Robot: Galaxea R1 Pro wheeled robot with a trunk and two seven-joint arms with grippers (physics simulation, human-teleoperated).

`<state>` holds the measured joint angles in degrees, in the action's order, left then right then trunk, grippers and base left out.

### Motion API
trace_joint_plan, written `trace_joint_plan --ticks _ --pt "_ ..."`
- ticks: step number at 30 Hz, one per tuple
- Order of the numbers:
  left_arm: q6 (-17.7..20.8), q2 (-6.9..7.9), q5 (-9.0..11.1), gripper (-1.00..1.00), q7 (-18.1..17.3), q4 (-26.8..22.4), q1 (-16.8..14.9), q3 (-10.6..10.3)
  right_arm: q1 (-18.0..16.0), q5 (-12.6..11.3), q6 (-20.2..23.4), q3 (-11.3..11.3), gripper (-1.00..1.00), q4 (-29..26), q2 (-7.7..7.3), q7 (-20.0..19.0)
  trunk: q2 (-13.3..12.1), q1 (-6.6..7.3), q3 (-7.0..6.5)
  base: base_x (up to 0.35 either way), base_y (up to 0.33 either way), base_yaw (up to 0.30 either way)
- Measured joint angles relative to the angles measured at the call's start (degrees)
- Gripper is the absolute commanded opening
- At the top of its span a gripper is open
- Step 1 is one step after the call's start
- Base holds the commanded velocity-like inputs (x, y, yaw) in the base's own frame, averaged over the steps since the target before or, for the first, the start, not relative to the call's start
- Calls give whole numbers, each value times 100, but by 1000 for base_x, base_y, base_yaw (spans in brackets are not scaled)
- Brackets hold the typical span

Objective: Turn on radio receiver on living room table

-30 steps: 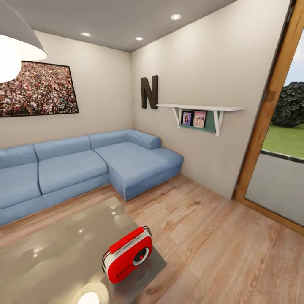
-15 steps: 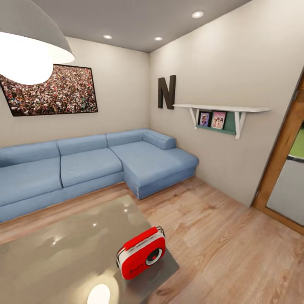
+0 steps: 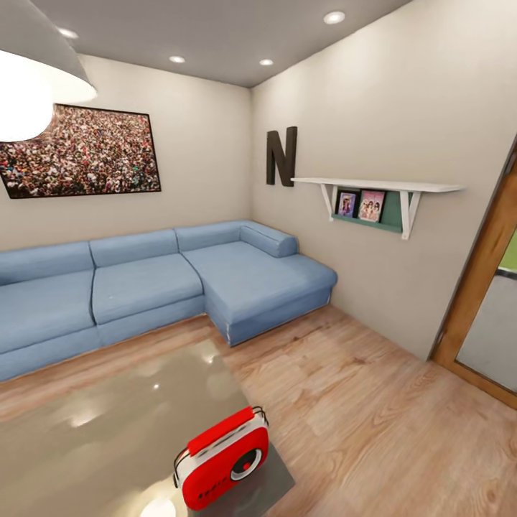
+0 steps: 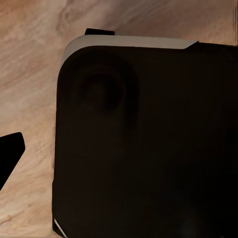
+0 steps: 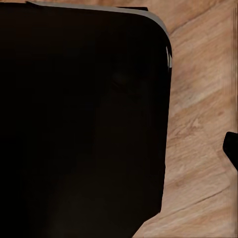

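Nearest, the radio receiver [image 3: 221,457] stands upright on the near right corner of the glossy counter [image 3: 93,424], dial face turned toward the camera; behind it lie the wood floor [image 3: 345,388], then the blue sofa [image 3: 143,287] and the crowd picture [image 3: 79,152] on the far wall. The step looks like the approach, with the reach not yet begun. Next, an arm must be raised to the radio's face; whether either gripper is spread or pressed together I cannot tell, since each wrist view looks past a dark body at the floor.
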<state>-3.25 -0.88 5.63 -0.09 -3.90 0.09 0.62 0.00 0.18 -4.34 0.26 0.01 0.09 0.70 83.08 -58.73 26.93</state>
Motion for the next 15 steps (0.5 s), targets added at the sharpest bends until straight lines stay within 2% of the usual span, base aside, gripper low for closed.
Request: trace_joint_plan --ticks 7,15 --pt "-8 0 8 100 0 -2 0 0 0 0 -3 0 100 0 0 0 0 0 0 82 -52 41" --pt "-9 -2 9 100 0 -5 0 -1 0 0 -14 0 100 -1 0 0 0 0 0 8 -5 232"
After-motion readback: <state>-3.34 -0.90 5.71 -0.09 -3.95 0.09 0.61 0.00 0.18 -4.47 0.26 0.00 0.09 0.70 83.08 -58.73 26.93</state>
